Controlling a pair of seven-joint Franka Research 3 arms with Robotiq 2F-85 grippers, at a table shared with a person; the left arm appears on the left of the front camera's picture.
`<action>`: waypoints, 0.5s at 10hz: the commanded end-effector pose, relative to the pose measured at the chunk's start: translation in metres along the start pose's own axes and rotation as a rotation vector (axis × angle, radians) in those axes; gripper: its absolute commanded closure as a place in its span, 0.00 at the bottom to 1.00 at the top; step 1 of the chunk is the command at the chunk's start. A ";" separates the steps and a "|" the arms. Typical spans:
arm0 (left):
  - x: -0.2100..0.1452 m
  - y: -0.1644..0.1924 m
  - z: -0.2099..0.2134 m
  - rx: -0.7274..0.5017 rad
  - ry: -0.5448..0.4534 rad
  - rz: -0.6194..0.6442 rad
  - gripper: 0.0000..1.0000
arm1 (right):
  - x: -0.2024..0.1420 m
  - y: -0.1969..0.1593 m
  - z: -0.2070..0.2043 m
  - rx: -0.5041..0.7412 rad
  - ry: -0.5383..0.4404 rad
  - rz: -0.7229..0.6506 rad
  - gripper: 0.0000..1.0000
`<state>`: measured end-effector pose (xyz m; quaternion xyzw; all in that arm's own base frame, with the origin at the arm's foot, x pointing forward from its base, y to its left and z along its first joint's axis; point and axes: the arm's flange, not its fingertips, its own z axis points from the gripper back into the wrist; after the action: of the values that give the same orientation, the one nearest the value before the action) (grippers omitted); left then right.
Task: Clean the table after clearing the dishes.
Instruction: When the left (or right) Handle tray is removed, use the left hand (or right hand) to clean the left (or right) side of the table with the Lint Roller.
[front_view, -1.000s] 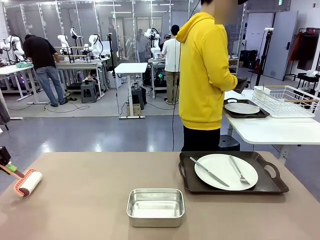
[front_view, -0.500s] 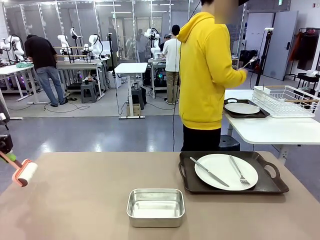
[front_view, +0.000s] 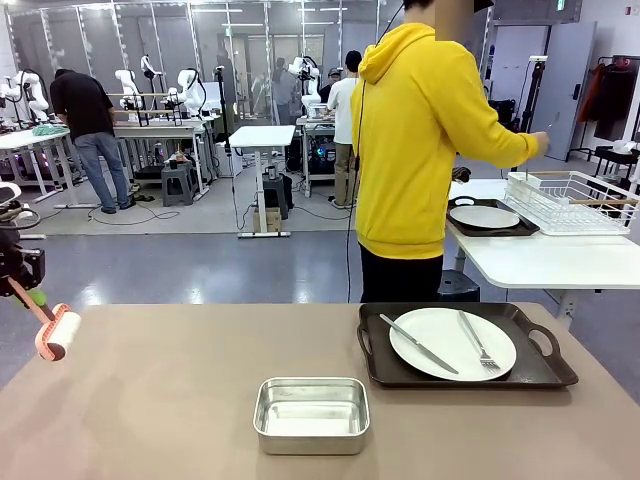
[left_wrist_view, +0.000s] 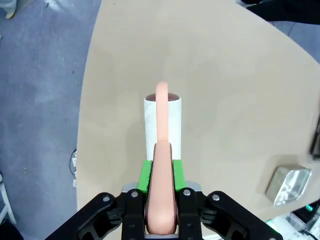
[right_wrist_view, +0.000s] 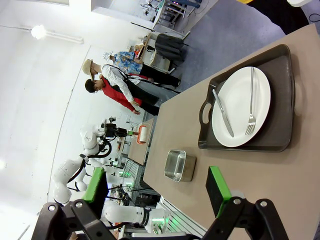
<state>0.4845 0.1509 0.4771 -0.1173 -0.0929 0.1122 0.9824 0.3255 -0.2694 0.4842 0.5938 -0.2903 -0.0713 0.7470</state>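
Note:
My left gripper (front_view: 22, 283) is shut on the salmon handle of a lint roller (front_view: 56, 334), which hangs over the tan table's (front_view: 180, 400) far left corner. In the left wrist view the gripper (left_wrist_view: 161, 200) clamps the handle and the white roller (left_wrist_view: 162, 125) points away over the table (left_wrist_view: 225, 90). One of the dishes, a white plate (front_view: 452, 343) with knife and fork, lies on a dark tray (front_view: 380, 362) at the right. The other plate (front_view: 484, 216) sits on the white side table. My right gripper (right_wrist_view: 157, 192) is open above the table, facing the tray (right_wrist_view: 282, 100).
A rectangular steel pan (front_view: 311, 413) stands near the front middle, also the steel pan (left_wrist_view: 287, 184) in the left wrist view. A person in a yellow hoodie (front_view: 410, 150) stands at the far side, reaching toward a wire rack (front_view: 570, 200) on the white table.
My left gripper has risen with the roller, which moved up and toward the table's far left corner. The person has turned and stretched an arm toward the wire rack.

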 end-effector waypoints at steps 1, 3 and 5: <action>0.005 0.012 -0.004 -0.019 -0.001 -0.014 0.79 | -0.002 0.003 0.001 0.006 -0.002 0.004 0.00; 0.005 0.012 -0.004 -0.019 -0.001 -0.014 0.79 | -0.002 0.003 0.001 0.006 -0.002 0.004 0.00; 0.005 0.012 -0.004 -0.019 -0.001 -0.014 0.79 | -0.002 0.003 0.001 0.006 -0.002 0.004 0.00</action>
<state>0.4854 0.1604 0.4674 -0.1181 -0.0863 0.1127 0.9828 0.3255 -0.2694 0.4841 0.5938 -0.2903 -0.0713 0.7470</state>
